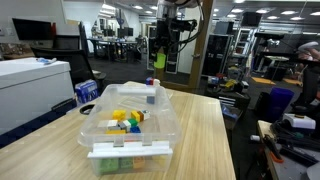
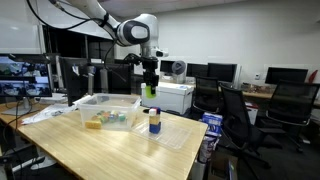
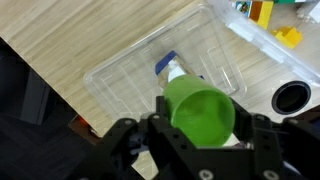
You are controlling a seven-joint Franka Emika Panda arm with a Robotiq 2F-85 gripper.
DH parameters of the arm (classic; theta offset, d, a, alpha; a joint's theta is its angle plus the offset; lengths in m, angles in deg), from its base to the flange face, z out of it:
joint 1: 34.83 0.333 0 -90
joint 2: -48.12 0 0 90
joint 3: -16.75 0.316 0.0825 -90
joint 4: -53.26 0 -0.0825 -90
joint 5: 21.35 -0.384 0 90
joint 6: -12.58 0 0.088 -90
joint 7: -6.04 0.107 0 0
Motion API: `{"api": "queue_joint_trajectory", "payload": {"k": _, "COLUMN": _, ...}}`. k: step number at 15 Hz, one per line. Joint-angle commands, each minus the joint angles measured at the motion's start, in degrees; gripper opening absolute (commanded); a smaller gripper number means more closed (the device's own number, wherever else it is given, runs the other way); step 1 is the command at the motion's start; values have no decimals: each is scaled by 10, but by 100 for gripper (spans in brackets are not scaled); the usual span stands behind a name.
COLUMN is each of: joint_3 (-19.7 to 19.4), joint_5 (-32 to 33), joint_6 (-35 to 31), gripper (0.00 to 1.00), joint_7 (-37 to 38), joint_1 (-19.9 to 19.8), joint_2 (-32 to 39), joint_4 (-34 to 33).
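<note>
Spanning most of both exterior views, the wooden table [image 1: 215,130] carried a clear plastic bin [image 2: 85,103] with coloured blocks [image 1: 127,118] inside. A shallow clear tray [image 3: 120,75] lay flat just beside the bin, on its right in an exterior view.

Above the tray hung the gripper [image 2: 148,86], pointing straight down. Its jaws were partly closed, one finger on each side of a green cup [image 3: 200,112], which it held clear of the table. The cup's long axis ran vertically, in line with the gripper. In the wrist view it showed as a round green disc with a paler rim, and I could not tell for sure whether that was the mouth or the base.

There was also a stack of toy blocks with a blue block at the bottom. It stood upright on the tray, so its long axis was vertical too. It sat almost directly below the cup, a little to the right and nearer in that exterior view, with a clear gap between the two. In the wrist view the cup's rim hid part of the stack.
</note>
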Motion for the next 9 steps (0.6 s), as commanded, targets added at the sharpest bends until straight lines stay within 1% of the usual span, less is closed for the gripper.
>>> {"api": "queue_joint_trajectory", "payload": {"k": 1, "joint_3": -4, "joint_5": -27, "joint_6": -2, "gripper": 34, "joint_7": 25, "joint_1": -13, "joint_2": 34, "joint_4": -33}}
{"api": "queue_joint_trajectory", "payload": {"k": 9, "joint_3": 1, "joint_5": -89, "joint_6": 24, "gripper": 34, "joint_7": 37, "joint_1": -41, "joint_2": 114, "joint_4": -111}}
